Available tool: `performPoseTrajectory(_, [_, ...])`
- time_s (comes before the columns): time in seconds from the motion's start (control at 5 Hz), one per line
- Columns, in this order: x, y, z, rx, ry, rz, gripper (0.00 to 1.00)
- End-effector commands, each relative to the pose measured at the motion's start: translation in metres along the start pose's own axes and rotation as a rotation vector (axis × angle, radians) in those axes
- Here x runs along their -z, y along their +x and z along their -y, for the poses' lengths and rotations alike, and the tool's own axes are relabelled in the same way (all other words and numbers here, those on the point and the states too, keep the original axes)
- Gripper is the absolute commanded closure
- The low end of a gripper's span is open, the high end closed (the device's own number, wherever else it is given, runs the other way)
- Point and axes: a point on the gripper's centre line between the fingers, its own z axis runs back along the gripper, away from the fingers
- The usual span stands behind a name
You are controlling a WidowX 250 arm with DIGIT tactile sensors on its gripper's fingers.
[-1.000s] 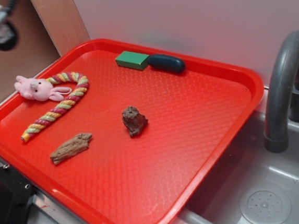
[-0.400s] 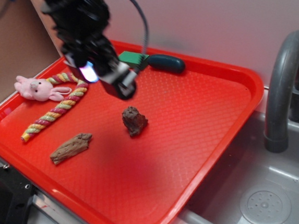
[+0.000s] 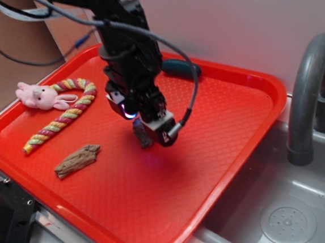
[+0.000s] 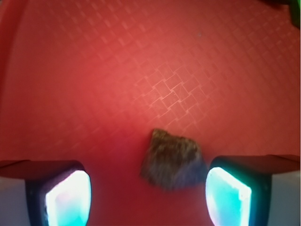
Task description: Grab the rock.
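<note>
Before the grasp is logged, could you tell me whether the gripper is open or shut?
Open. In the wrist view the gripper has its two pads apart, the rock lying between them, nearer one pad.

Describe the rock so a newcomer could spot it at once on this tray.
On the red tray, look mid-tray under the gripper. The rock sits between its open fingers: a dark, lumpy, reddish-brown chunk, unlike the flatter, longer tan wood piece nearby.

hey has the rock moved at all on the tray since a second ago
No. The rock sits at the same spot on the red tray, the same way right of the wood piece. Only the pincer came down over it.
</note>
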Motion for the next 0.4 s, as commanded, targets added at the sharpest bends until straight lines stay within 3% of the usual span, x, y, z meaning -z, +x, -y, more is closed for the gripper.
performPoseTrajectory(0.0, [0.0226, 0.0087, -0.0143, 0.017, 0.086, -0.014, 0.0])
performPoseTrajectory(0.2, [0.0257, 0.0089, -0.0086, 0.059, 0.104, -0.02, 1.0])
